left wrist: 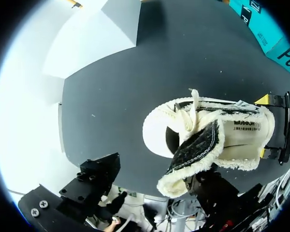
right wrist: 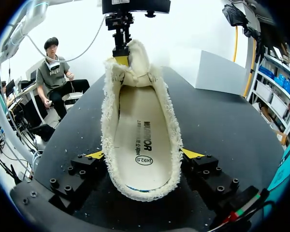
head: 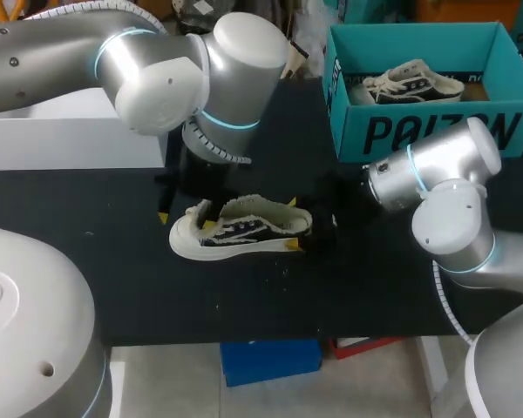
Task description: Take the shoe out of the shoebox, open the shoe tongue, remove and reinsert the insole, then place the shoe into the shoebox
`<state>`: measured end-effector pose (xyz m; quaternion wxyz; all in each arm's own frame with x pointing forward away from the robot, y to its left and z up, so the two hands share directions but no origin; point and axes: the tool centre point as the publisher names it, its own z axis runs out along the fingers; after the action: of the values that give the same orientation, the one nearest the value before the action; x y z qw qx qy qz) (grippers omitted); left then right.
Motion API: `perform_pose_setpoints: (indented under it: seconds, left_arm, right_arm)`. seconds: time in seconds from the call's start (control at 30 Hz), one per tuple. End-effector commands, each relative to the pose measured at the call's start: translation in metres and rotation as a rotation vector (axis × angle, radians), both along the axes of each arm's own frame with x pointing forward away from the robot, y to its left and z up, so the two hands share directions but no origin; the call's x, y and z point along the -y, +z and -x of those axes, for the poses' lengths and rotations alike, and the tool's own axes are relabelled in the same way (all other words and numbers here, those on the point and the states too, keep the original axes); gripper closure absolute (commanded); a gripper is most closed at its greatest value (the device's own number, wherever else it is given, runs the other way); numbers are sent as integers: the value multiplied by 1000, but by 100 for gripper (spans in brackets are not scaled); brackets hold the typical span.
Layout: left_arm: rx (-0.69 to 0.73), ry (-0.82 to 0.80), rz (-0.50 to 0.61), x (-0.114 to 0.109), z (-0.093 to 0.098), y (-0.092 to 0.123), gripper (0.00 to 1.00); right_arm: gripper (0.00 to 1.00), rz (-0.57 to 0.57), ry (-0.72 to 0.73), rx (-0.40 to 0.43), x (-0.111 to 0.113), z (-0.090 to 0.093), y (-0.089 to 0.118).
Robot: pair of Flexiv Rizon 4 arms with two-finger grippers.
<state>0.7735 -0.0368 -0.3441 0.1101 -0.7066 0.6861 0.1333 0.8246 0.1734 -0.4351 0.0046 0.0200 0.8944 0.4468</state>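
Note:
A cream shoe [head: 244,231] with dark side panels lies on the black table [head: 375,287], toe toward my left arm. Its fuzzy-edged tongue [left wrist: 198,145] is folded out over the toe end. My left gripper [head: 185,219] stands open at the toe; in its wrist view the tongue's end leans by one black finger [left wrist: 215,191]. My right gripper [right wrist: 142,154] is at the heel, with its yellow tips pressed against both sides of the shoe [right wrist: 142,193]. The cream insole [right wrist: 142,125] shows inside. The teal shoebox [head: 436,131] stands at the back right.
A second, matching shoe [head: 414,83] lies inside the shoebox. A white box [head: 70,139] stands at the back left, behind my left arm. Bare black table lies in front of the shoe.

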Motion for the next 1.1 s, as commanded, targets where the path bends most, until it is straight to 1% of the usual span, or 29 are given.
perform_pose_setpoints:
  seconds: [0.03, 0.2, 0.6, 0.73, 0.93, 1.0, 1.1]
  left_arm:
    - [6, 15, 17, -12, 3, -3, 0]
    - [15, 40, 31, -19, -1, -2, 0]
    - [60, 68, 50, -28, -15, 8, 0]
    - [61, 75, 48, -31, -18, 5, 0]
    - [40, 78, 45, -32, -15, -2, 0]
    - [41, 80, 49, -33, -14, 1, 0]
    - [65, 61, 60, -31, -12, 15, 0]
  right_arm:
    - [100, 3, -3, -1, -1, -1, -6]
    - [100, 3, -3, -1, -1, -1, -6]
    - [100, 3, -3, -1, -1, -1, -6]
    - [100, 3, -3, -1, -1, -1, -6]
    - [100, 3, -3, -1, -1, -1, -6]
    - [100, 3, -3, -1, -1, -1, -6]
    - [100, 3, -3, -1, -1, -1, -6]
